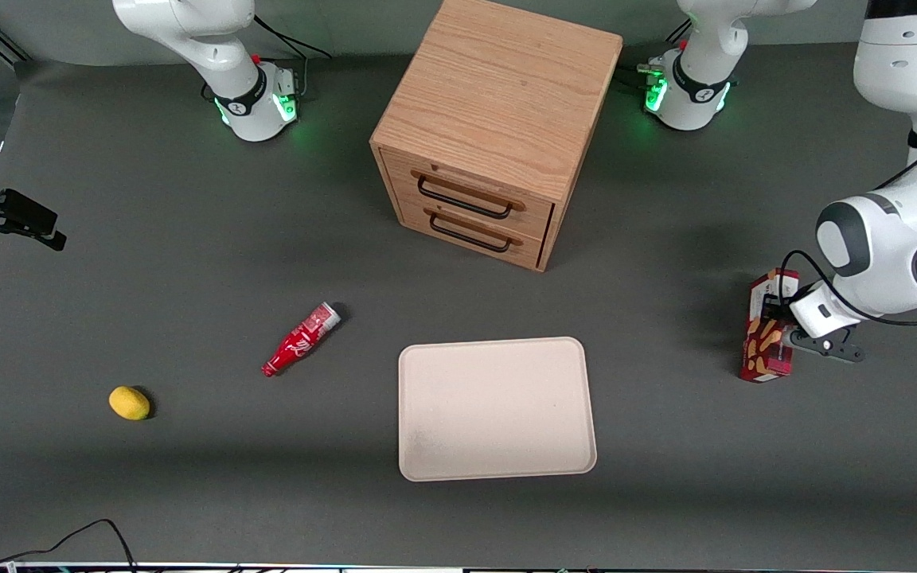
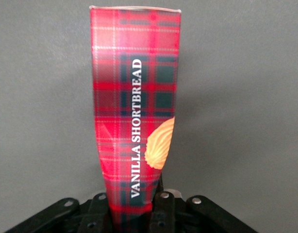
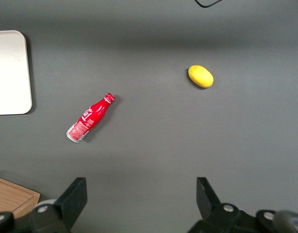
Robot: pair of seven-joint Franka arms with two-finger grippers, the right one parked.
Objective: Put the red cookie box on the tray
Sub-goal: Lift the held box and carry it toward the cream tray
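Judging by its thin card walls, the slim dark-red plaid cookie box (image 2: 134,126), clamped near its middle by the black two-finger gripper (image 2: 134,206) well apart from the flat pale beige tray (image 1: 494,407), is taken as light and crushable.

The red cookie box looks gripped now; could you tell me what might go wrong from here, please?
1. The pincer holds the red cookie box near its middle, so the long carton could swing or slip in transit.
2. The tray lies well away toward the parked arm's end; released early, the box lands on the table.
3. The box might overhang the low rim.
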